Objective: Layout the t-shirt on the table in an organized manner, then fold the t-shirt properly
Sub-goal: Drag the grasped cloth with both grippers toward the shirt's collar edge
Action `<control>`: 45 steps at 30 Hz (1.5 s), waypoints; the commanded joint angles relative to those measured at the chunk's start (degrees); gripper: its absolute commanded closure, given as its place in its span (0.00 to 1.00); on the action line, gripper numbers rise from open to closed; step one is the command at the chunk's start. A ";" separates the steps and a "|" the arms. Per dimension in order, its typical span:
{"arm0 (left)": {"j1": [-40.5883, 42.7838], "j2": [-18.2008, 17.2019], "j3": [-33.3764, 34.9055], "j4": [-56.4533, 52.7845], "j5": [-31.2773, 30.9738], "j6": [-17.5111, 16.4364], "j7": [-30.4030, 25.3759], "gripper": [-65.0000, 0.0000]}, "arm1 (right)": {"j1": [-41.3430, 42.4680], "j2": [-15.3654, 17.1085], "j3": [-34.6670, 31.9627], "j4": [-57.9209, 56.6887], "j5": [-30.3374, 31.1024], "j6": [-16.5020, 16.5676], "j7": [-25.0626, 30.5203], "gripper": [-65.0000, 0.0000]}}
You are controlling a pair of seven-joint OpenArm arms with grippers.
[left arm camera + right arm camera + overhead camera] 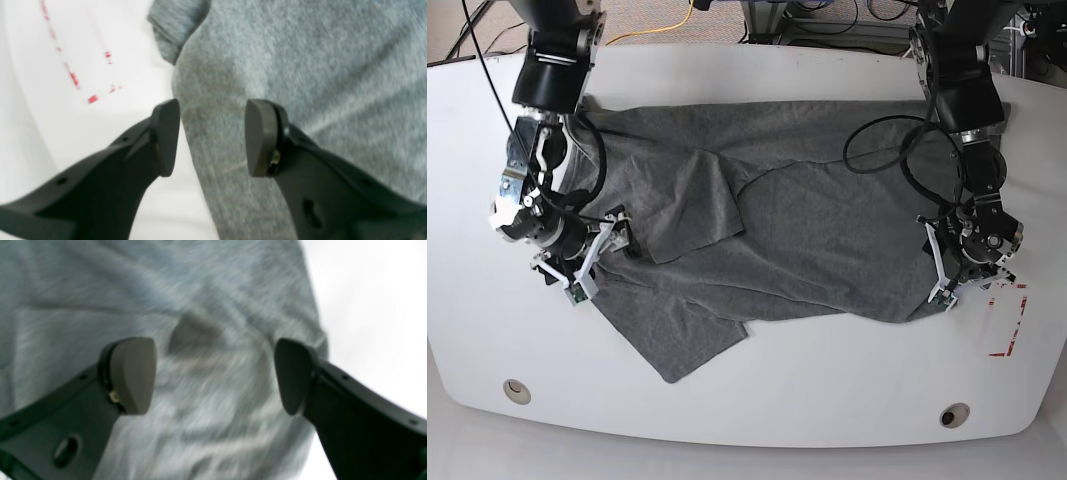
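Observation:
The grey t-shirt (807, 220) lies spread and wrinkled across the white table (757, 410), with a flap folded over near its middle and one corner pointing toward the front edge. My left gripper (213, 138) is open over the shirt's edge: one finger (166, 136) is above bare table, the other (262, 136) above cloth. In the base view this left gripper (939, 265) is at the shirt's right side. My right gripper (215, 375) is open just above bunched cloth near the shirt's other edge, with nothing between the fingers. The base view shows that right gripper (605, 250) at the shirt's left side.
A red tape mark (1007, 320) is on the table just right of the left gripper; the left wrist view also shows the red tape mark (75, 80). Two grommet holes (516, 390) (954, 414) sit near the front edge. Black cables (877, 150) lie over the shirt.

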 commanded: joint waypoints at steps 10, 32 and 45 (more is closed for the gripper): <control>6.21 -0.45 -0.13 11.81 -0.02 0.01 -0.09 0.54 | -12.90 -1.74 7.27 14.22 0.13 -0.29 -2.29 0.18; 13.33 -0.54 -3.38 18.31 -0.02 0.01 -0.09 0.54 | -27.76 -5.34 7.62 21.78 0.21 -0.29 -2.37 0.18; 13.42 -1.77 -3.38 18.40 -0.02 0.01 -0.09 0.54 | -24.50 -5.08 7.62 14.92 0.21 -0.29 -1.93 0.32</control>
